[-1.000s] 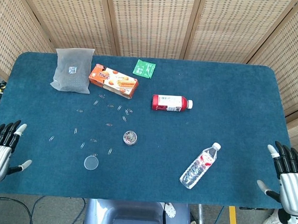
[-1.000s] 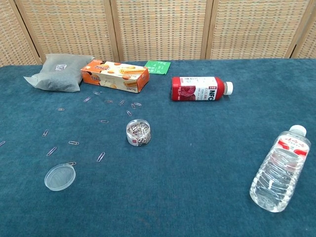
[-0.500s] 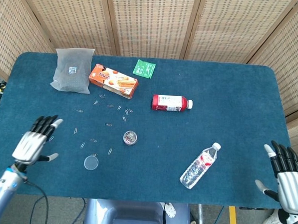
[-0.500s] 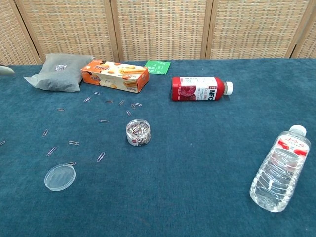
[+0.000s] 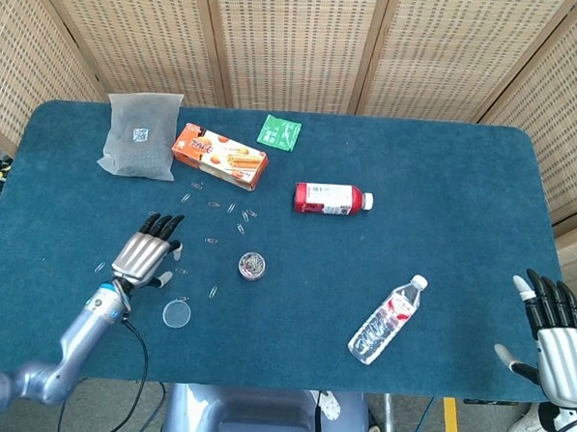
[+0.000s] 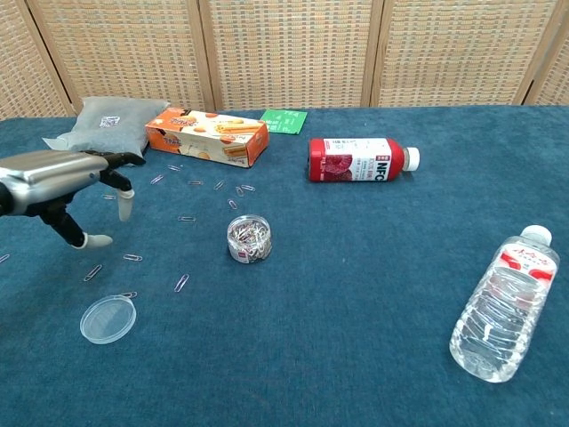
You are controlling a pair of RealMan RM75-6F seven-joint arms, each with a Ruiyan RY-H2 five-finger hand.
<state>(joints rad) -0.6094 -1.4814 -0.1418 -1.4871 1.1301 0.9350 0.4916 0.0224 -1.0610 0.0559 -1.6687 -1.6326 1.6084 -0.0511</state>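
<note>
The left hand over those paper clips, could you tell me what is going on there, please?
The left hand hovers open, holding nothing, above the loose paper clips scattered on the blue table. Near it lie a clear lid and a small open tub of clips. The right hand hangs open at the table's right edge, away from the water bottle.

left hand [image 5: 143, 255]: brushed metal, black fingers | paper clips [image 6: 133, 257]: thin metal wire | lid [image 6: 107, 319]: clear glossy plastic | tablecloth [image 5: 445, 185]: matt blue felt
</note>
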